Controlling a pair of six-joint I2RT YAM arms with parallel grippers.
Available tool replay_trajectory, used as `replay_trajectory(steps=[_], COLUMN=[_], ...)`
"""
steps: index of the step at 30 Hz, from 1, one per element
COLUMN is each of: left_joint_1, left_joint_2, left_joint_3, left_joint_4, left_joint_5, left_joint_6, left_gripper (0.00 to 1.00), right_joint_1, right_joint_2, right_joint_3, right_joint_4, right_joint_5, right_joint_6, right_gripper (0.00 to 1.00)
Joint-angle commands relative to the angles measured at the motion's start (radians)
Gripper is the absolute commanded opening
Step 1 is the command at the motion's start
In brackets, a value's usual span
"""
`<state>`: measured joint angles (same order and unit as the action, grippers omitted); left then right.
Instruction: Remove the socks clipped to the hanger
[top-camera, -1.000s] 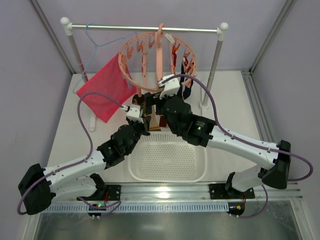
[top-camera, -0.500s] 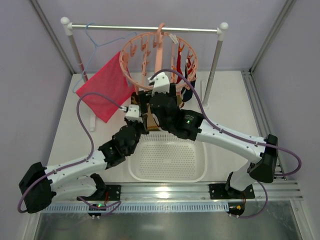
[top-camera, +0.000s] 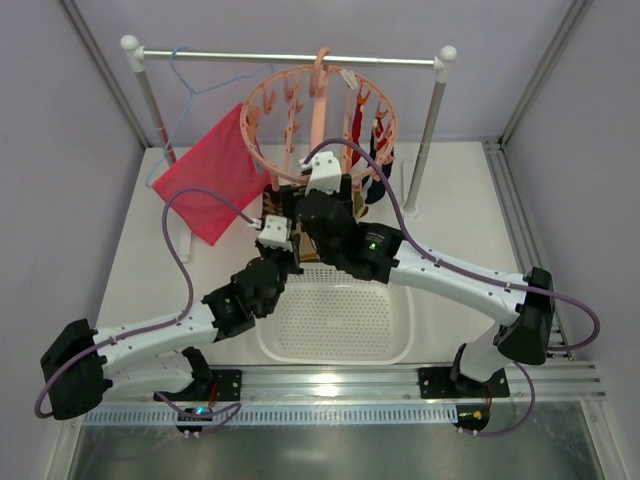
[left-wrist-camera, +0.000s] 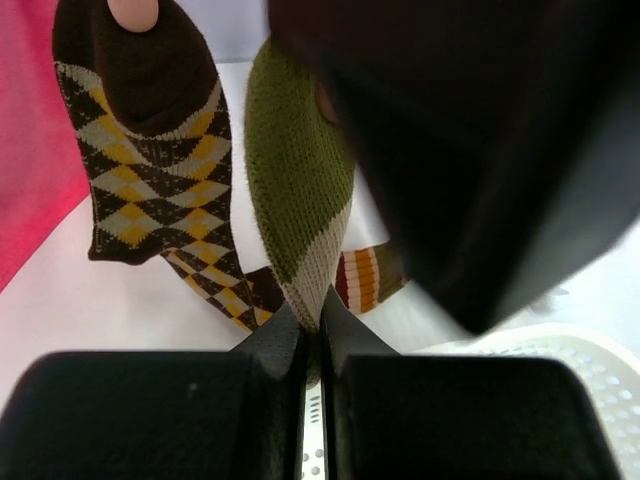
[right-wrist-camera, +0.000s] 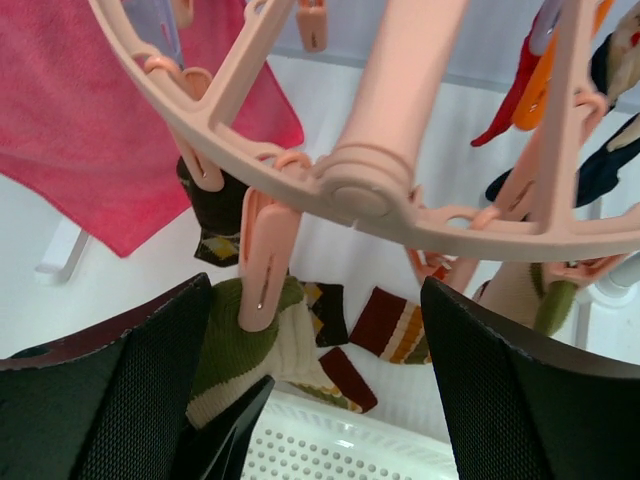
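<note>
The salmon-pink ring hanger (top-camera: 315, 110) hangs from the rail; its ring fills the top of the right wrist view (right-wrist-camera: 360, 180). My left gripper (left-wrist-camera: 312, 305) is shut on the lower end of an olive-and-cream sock (left-wrist-camera: 295, 170). A pink clip (right-wrist-camera: 265, 265) holds that sock's (right-wrist-camera: 235, 350) top. My right gripper (right-wrist-camera: 315, 290) is open, its jaws either side of that clip without touching it. A brown argyle sock (left-wrist-camera: 140, 170) hangs clipped to the left. Striped socks (right-wrist-camera: 395, 325) lie on the table. A red sock (right-wrist-camera: 520, 80) and a navy sock (right-wrist-camera: 600, 170) hang at the right.
A white perforated basket (top-camera: 335, 320) sits under both wrists, its rim also in the right wrist view (right-wrist-camera: 330, 450). A pink-red cloth (top-camera: 210, 175) hangs on a light-blue wire hanger (top-camera: 190, 85) to the left. The rail's right post (top-camera: 425, 130) stands behind the right arm.
My right arm has swung left a little, bringing its open gripper down to the ring's front clip. My left gripper has stayed shut on the olive sock and shifted slightly.
</note>
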<state>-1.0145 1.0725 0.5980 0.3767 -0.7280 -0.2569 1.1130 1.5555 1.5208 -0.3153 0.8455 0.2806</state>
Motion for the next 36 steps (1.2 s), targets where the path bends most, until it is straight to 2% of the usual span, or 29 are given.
replay_trajectory(steps=[1,5,17,25,34,36], left_joint_1=[-0.009,-0.009,-0.018,-0.042,-0.07,-0.072], left_joint_2=[-0.026,-0.054,-0.048,-0.036,-0.043,-0.045], left_joint_3=[0.025,0.02,0.017,0.014,0.013,0.009], left_joint_4=[-0.002,-0.019,-0.021,-0.009,0.001,0.008], left_joint_5=[0.013,-0.01,0.001,-0.028,-0.045,-0.044], left_joint_6=[0.036,0.044,0.053,0.062,0.067,0.068], left_gripper=[0.0,0.0,0.0,0.0,0.0,0.0], right_joint_1=[0.03,0.03,0.03,0.03,0.013,0.013], right_joint_2=[-0.058,-0.063,0.077,0.143,0.163,0.156], right_joint_3=[-0.046,-0.063,0.139,0.205,0.213,0.194], right_joint_4=[0.1,0.124,-0.044,-0.1,-0.133,-0.114], right_joint_5=[-0.132,-0.19,-0.013,0.095,0.15,0.168], right_joint_6=[0.023,0.034,0.054,0.091,0.129,0.126], right_gripper=[0.86,0.86,0.86,0.86,0.76,0.68])
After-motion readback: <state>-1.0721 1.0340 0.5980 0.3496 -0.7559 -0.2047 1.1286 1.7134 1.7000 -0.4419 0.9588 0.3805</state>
